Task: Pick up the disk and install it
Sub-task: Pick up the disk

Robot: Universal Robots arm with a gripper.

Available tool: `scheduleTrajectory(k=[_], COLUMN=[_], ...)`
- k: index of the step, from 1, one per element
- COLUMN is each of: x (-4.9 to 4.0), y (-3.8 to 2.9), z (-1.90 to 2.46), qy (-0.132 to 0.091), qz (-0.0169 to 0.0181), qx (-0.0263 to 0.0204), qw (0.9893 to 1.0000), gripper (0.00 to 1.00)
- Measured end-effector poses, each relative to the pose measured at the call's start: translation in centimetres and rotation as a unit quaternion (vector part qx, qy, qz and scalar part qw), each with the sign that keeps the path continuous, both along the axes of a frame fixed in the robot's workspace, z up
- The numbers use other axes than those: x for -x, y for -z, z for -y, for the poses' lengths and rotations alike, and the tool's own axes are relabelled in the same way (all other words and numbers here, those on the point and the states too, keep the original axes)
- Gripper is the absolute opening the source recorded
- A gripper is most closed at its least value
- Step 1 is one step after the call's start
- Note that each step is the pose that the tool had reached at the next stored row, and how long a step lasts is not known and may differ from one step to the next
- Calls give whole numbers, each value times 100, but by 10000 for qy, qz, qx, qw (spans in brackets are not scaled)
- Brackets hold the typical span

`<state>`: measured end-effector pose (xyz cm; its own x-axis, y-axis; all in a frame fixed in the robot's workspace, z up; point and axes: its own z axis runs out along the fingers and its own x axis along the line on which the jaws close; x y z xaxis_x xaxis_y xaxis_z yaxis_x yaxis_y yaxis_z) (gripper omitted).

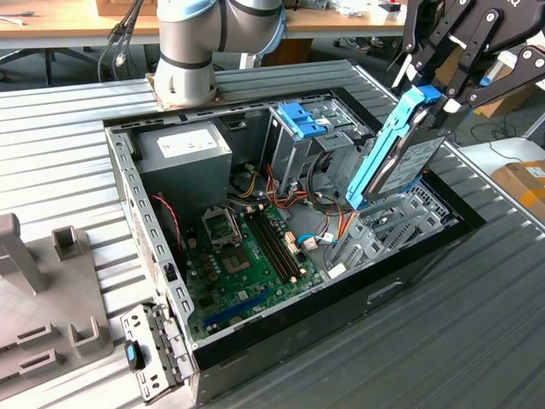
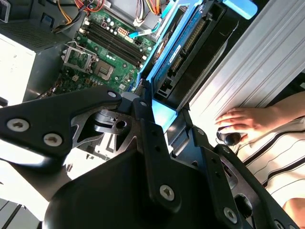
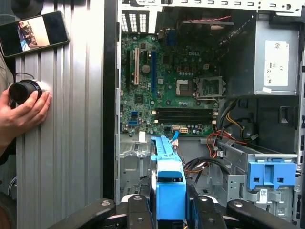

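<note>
Gripper point(image 1: 436, 95): pinching the disk point(image 1: 407, 162) by its upper blue end.
Disk: tilted in the air, low end over the bay point(image 1: 396, 226) of the case point(image 1: 358, 298).
Risk: the rail may snag the bay edge or the cables point(image 1: 339, 223) (the tilt invites it).
Slip: the narrow hold could let the disk swing.

The disk point(image 1: 400, 160) has a dark, faintly glossy body edged with smooth bright blue plastic rails, and the gripper point(image 1: 433, 98) looks like matt black metal. The table point(image 1: 485, 307) is ribbed grey metal with a dull sheen. The computer case point(image 1: 136, 200) is bare perforated sheet metal.
</note>
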<state>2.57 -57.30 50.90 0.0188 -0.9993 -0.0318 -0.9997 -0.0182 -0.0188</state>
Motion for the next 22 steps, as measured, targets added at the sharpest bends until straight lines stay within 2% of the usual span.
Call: scheduleTrajectory(k=[7,22], x=[-18,-30], y=[3,5], z=[16,16], qy=[0,-1], qz=[0,0], qx=[0,1], qw=[10000,10000], gripper=[36,36])
